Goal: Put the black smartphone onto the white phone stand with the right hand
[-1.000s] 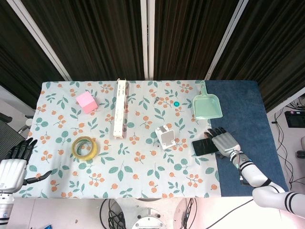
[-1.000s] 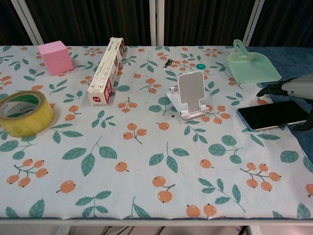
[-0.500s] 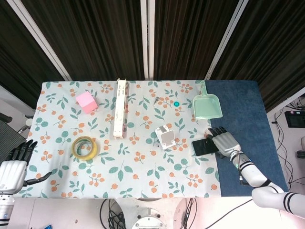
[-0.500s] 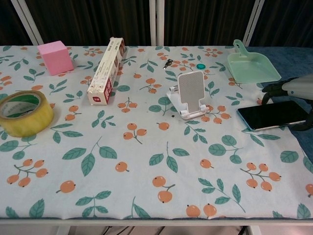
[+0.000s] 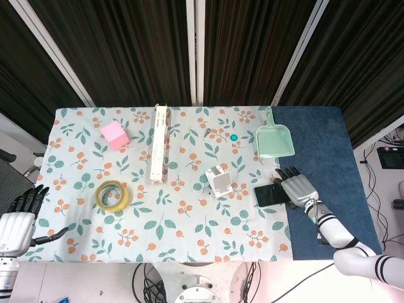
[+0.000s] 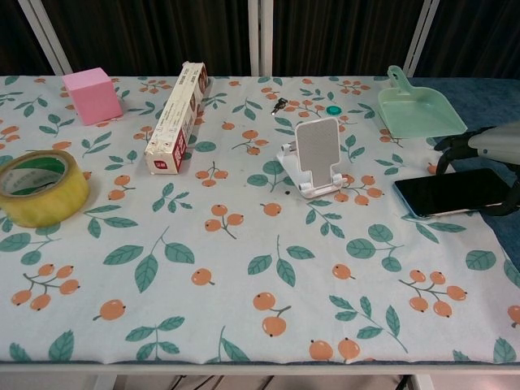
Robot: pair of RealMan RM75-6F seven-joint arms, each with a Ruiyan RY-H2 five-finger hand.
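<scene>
The black smartphone [image 5: 269, 194] [image 6: 451, 192] lies flat at the right edge of the floral cloth, just right of the white phone stand [image 5: 220, 181] [image 6: 317, 154], which stands upright with nothing on it. My right hand [image 5: 299, 188] [image 6: 492, 145] covers the phone's right end. Its fingers curl down over the far edge and the thumb hooks the near edge, so it grips the phone, which stays on the table. My left hand [image 5: 17, 222] hangs off the table's front left corner, fingers apart and holding nothing.
A green dustpan [image 5: 274, 139] [image 6: 418, 111] sits behind the phone. Further left are a long carton [image 5: 160, 144] [image 6: 175, 116], a pink cube [image 5: 115, 135] [image 6: 93, 94] and a tape roll [image 5: 112, 195] [image 6: 36, 187]. Small keys [image 6: 279, 104] and a teal cap [image 6: 331, 109] lie behind the stand.
My right hand's fingers have curled down from stretched out to wrap the phone's far edge. The phone and my left hand have stayed put.
</scene>
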